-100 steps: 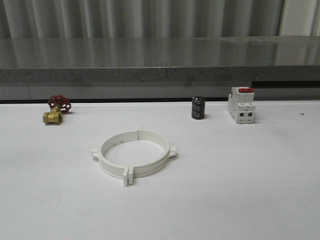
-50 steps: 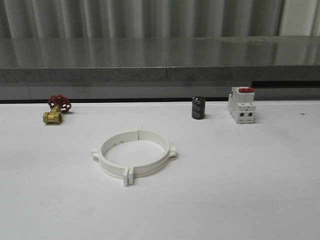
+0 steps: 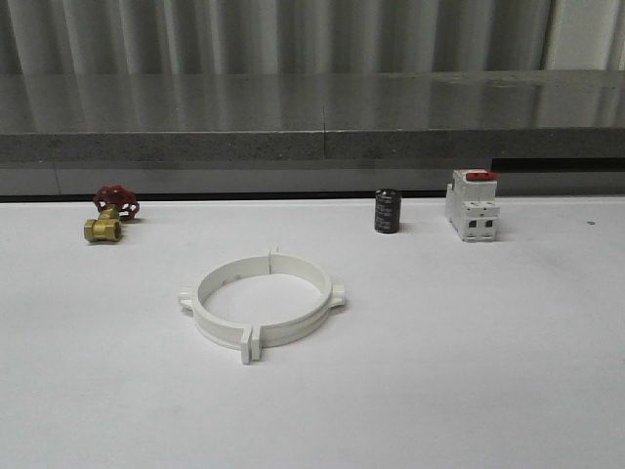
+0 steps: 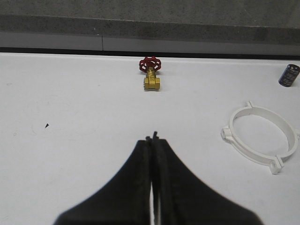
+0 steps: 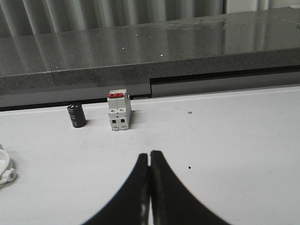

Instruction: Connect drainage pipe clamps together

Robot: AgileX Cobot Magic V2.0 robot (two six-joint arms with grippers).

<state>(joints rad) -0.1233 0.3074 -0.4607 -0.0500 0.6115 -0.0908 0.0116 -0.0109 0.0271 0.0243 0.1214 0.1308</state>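
The drainage pipe clamps (image 3: 260,303) lie flat on the white table, left of centre in the front view, their two white half-rings meeting flange to flange as one wide ring with small side tabs. That ring shows again in the left wrist view (image 4: 261,137), and its edge in the right wrist view (image 5: 4,171). My left gripper (image 4: 151,138) is shut with nothing in it, held over bare table well away from the ring. My right gripper (image 5: 149,153) is shut and empty too, over bare table in front of the switch block.
A brass valve with a red handwheel (image 3: 110,214) sits at the back left. A black cylinder (image 3: 387,211) and a white switch block with a red top (image 3: 472,205) stand at the back right. A grey ledge (image 3: 312,147) runs behind the table.
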